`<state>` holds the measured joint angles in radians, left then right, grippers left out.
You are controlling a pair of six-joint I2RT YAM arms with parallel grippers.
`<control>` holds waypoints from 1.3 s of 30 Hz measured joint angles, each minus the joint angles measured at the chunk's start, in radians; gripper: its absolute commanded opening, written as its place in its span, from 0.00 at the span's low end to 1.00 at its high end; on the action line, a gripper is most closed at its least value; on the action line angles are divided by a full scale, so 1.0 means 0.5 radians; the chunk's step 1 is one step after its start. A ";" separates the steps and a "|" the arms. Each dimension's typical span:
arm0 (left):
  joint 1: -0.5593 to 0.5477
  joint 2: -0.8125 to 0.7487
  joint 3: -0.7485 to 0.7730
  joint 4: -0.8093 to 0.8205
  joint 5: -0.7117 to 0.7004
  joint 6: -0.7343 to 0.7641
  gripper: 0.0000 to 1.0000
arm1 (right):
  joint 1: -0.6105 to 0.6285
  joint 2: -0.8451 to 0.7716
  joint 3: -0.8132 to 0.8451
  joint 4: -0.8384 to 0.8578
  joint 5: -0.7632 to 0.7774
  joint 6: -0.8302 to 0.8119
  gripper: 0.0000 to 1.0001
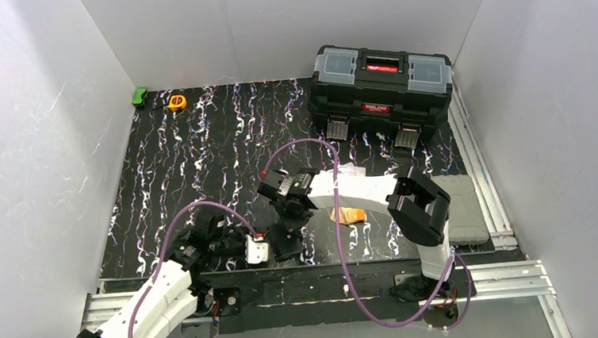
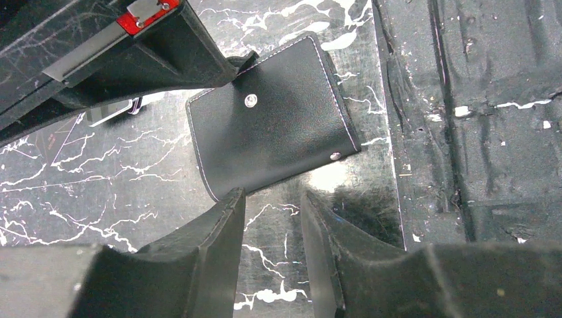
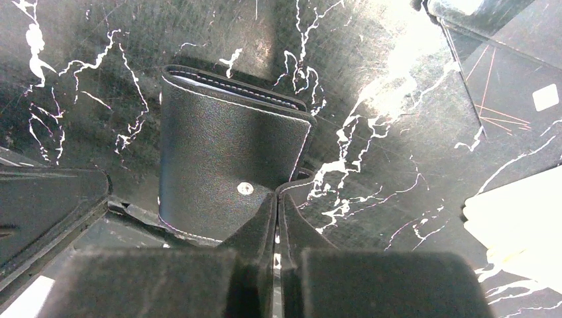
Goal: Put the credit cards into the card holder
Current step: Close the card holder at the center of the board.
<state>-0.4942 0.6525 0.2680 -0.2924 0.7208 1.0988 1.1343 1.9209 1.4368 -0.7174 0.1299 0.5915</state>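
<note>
Two claws crowd the card holder [image 2: 272,126], which lies folded shut on the desk [image 2: 86,172]. The step in hand looks like opening it, not yet loading cards. Next, I judge, the left claw [image 2: 273,199] must pin the holder's body while the right claw [image 3: 278,199] peels the flap up to expose the sleeves; a weak pinch could let the tab slip.

The right claw is closed tight, its fingers pressed together at the holder's edge beside one snap stud. It seems to pinch the clasp tab there, though I cannot tell how much leather it has. The left claw stands part open just short of the holder's opposite edge, one fingertip [image 2: 232,199] about touching it, gripping nothing. An orange credit card [image 1: 348,215] lies flat near the holder, to its right.
</note>
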 measured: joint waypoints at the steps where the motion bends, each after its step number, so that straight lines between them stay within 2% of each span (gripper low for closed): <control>1: 0.000 0.001 0.000 0.000 -0.001 0.007 0.35 | 0.000 -0.003 -0.002 0.000 0.000 0.000 0.01; 9: 0.000 0.156 -0.024 0.006 0.001 0.170 0.36 | -0.018 -0.049 -0.081 0.051 -0.022 0.025 0.01; 17: -0.010 0.374 -0.024 0.072 0.028 0.329 0.38 | -0.139 -0.170 -0.298 0.262 -0.266 0.076 0.01; 28: -0.081 0.439 -0.024 0.166 0.044 0.407 0.39 | -0.204 -0.187 -0.383 0.420 -0.503 0.085 0.01; 39: -0.107 0.475 -0.024 0.224 0.044 0.443 0.39 | -0.204 -0.187 -0.383 0.443 -0.574 0.071 0.01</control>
<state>-0.5476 0.8898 0.2562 -0.1806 0.7429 1.3201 1.0325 1.8275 1.2453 -0.4961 -0.1570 0.6270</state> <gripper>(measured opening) 0.391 0.023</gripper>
